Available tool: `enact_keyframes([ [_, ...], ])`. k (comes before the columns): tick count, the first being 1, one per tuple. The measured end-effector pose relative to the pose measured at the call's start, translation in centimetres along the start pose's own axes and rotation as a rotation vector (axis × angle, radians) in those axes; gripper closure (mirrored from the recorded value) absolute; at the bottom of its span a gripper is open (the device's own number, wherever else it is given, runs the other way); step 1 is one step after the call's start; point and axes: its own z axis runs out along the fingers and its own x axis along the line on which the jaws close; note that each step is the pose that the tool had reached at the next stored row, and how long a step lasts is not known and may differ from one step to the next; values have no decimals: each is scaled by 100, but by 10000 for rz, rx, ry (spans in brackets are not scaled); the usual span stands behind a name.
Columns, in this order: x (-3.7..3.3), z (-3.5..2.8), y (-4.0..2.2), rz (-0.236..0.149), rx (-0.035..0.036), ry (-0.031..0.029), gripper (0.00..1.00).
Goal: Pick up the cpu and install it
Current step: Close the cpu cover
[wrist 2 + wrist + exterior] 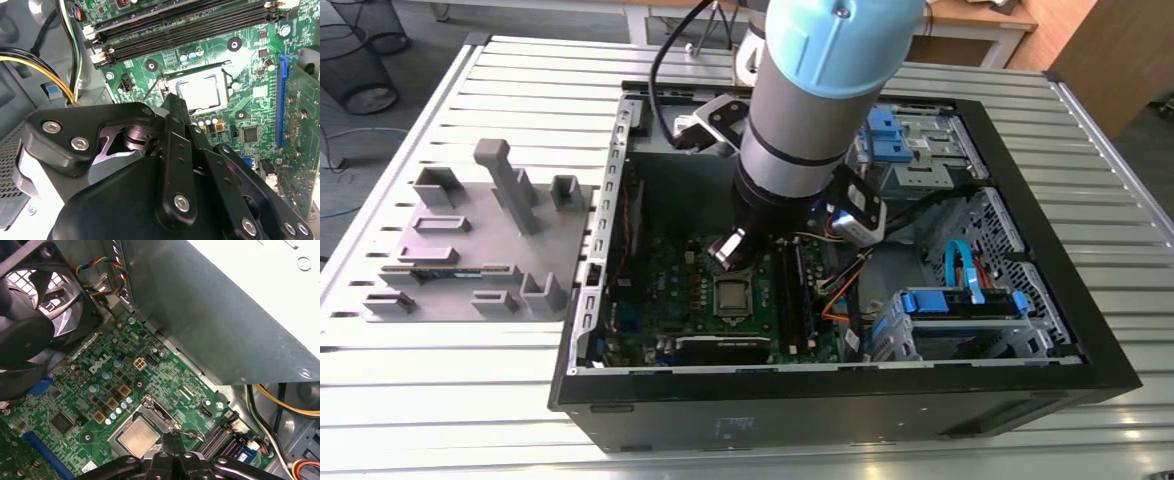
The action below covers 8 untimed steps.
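one flat square cpu [136,436], matte silvery metal, lies in its socket [150,404] on the green board [165,375], just ahead of the black gripper [172,436], fingers pressed together.

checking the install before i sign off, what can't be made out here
- exterior view: the small silvery square cpu is too small to judge its seating; the grey arm blocks the green board behind it.
- second wrist view: the black gripper overlaps one cpu edge; whether it touches is hidden.

Silver-grey tubular robot arm [803,120], pale blue joint cap [843,40], black cable [670,50], matte black gripper [172,437] of bolted links, silver screw heads [181,202]
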Motion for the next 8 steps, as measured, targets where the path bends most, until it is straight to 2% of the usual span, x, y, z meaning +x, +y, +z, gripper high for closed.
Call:
enact_keyframes([
  [5, 55, 27, 46, -1, 10, -9, 89],
  [6, 59, 27, 45, -1, 20, 0, 89],
  [8, 66, 26, 38, 3, 79, 55, 89],
])
